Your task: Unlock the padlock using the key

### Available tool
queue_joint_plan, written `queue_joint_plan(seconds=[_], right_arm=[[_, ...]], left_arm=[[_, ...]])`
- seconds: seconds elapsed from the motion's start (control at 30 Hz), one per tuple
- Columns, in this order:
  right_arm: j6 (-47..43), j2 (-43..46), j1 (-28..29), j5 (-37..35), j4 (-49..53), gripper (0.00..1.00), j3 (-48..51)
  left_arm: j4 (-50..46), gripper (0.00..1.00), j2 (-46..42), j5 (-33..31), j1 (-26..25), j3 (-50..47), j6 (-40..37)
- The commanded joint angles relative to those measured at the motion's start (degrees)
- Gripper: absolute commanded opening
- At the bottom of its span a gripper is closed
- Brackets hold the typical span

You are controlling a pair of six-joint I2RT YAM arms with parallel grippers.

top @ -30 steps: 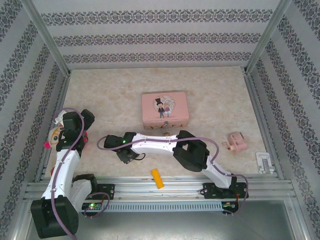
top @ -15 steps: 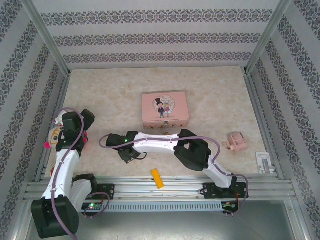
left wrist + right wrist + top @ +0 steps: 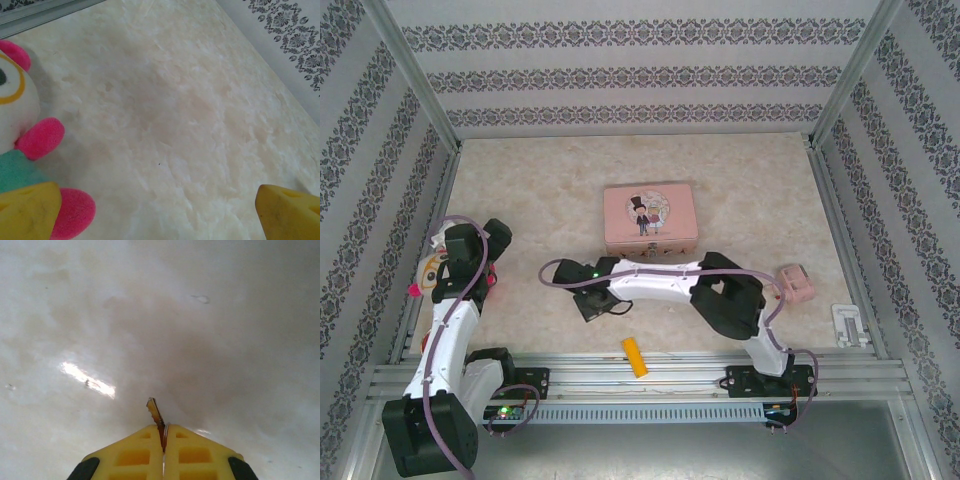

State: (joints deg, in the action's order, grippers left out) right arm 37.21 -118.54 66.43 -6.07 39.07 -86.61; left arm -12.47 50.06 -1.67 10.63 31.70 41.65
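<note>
**Right end effector**: the two yellow fingers are pressed together. They pinch the key, a slim dark blade that sticks out forward from between the tips. The blade sits low over the desk. Whether it touches the surface cannot be told.

**Position, overhead view:** the right arm stretches across to the left. Its end effector lies at about 7 o'clock from the pink tin, near it but apart from it.

**Left end effector**: the fingers stand wide apart and hold nothing. It sits over bare desk, with a plush toy at its 9 o'clock.

**Other items:**
- A yellow block lies at 6 o'clock from the tin, by the near edge.
- A small pink object lies at 4 o'clock from the tin.
</note>
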Motion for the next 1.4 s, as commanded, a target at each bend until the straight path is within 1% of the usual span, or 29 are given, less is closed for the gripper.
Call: queue_joint_plan(seconds=[0.0,0.17,0.3,0.4,0.47,0.53,0.6,0.67,0.77,0.83,0.93,1.0,1.2,1.37], right_arm=[[-1.5,5.9,-1.5,-0.9,-5.2,0.00,5.0],[-5.1,14.5,-4.0,0.1,-15.7,0.00,16.1],[-7.8,22.2,-6.3,1.2,-26.4,0.00,26.4],[-9.0,28.8,-8.4,2.0,-35.6,0.00,34.9],[-9.3,32.6,-9.9,1.1,-38.8,0.00,39.3],[-9.9,35.1,-10.6,-2.7,-36.6,0.00,40.8],[-10.5,36.3,-10.7,-7.1,-30.9,0.00,40.4],[-10.6,36.8,-10.7,-10.0,-24.8,0.00,39.6],[-9.1,37.1,-10.8,-11.2,-19.5,0.00,40.1],[-7.9,36.6,-10.8,-10.4,-18.2,0.00,40.8],[-6.8,34.5,-10.4,-8.6,-17.2,0.00,41.2],[-6.4,32.2,-9.5,-9.3,-16.4,0.00,40.4],[-7.0,24.7,-7.9,-10.9,-14.6,0.00,36.2],[-7.4,20.1,-7.4,-10.8,-13.2,0.01,32.7]], left_arm=[[0.2,1.00,-1.3,3.9,0.9,0.1,0.1],[1.2,0.93,-1.1,12.1,0.8,0.5,-0.3],[1.5,0.88,-1.2,19.2,-0.4,-0.1,1.8],[1.5,0.86,-1.7,22.2,-3.6,-0.6,3.2],[1.0,0.86,-2.0,21.7,-7.2,-0.6,3.6],[0.4,0.87,-2.1,19.9,-11.2,-0.5,3.4],[0.5,0.87,-1.9,17.6,-15.6,-0.5,3.5],[1.9,0.87,-1.3,15.7,-20.2,-0.7,3.9],[4.3,0.88,0.0,13.8,-25.3,-1.2,4.3],[5.7,0.89,0.9,12.9,-27.1,-1.4,4.5],[7.7,0.90,2.0,12.2,-27.7,-1.8,5.3],[8.9,0.90,2.4,11.3,-27.7,-1.8,5.5],[7.6,0.92,3.2,7.3,-27.7,-0.9,3.8],[7.7,0.93,3.9,6.8,-27.7,-0.7,4.2]])
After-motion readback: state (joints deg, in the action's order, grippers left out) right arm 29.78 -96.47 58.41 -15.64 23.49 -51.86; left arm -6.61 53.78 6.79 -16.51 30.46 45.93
